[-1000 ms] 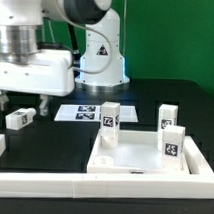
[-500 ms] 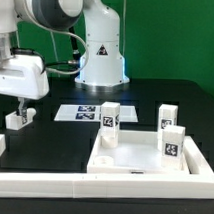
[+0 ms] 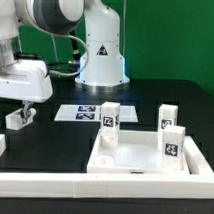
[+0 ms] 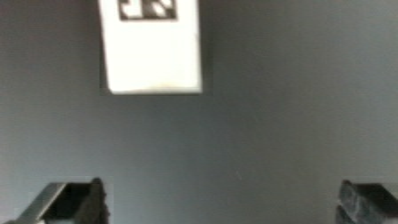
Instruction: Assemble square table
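Three small white tagged block legs [image 3: 166,130] stand in the big white square tray-like top [image 3: 124,162]; one lies under my wide-open gripper [image 3: 22,114]. I should centre it, then go down slowly.

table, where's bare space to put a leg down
Bare black table lies between the marker board and the front border wall, on the exterior view's left of the square top. It is crowded at the top, where three legs stand, and at the loose leg under the arm.
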Robot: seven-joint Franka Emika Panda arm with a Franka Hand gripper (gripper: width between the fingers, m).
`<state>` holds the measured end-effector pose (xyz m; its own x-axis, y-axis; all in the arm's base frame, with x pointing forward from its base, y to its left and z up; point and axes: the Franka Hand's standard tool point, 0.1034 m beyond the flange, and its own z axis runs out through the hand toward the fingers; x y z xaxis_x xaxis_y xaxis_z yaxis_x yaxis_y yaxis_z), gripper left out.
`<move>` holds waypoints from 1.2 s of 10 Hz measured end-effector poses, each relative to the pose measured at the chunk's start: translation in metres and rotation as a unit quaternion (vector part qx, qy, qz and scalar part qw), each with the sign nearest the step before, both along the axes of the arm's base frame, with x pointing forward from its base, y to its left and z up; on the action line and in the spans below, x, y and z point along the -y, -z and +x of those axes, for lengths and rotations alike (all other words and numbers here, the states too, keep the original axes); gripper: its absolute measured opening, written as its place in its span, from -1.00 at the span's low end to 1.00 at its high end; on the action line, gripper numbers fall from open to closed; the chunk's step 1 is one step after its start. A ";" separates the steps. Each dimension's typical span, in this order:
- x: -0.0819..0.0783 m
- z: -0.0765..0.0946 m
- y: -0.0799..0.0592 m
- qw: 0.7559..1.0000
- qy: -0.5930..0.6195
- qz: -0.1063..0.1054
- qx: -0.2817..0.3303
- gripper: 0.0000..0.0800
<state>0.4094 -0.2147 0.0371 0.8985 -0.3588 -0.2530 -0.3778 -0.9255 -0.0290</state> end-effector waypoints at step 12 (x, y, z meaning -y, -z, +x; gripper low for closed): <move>-0.007 -0.021 0.013 0.950 0.026 0.139 -0.278 0.62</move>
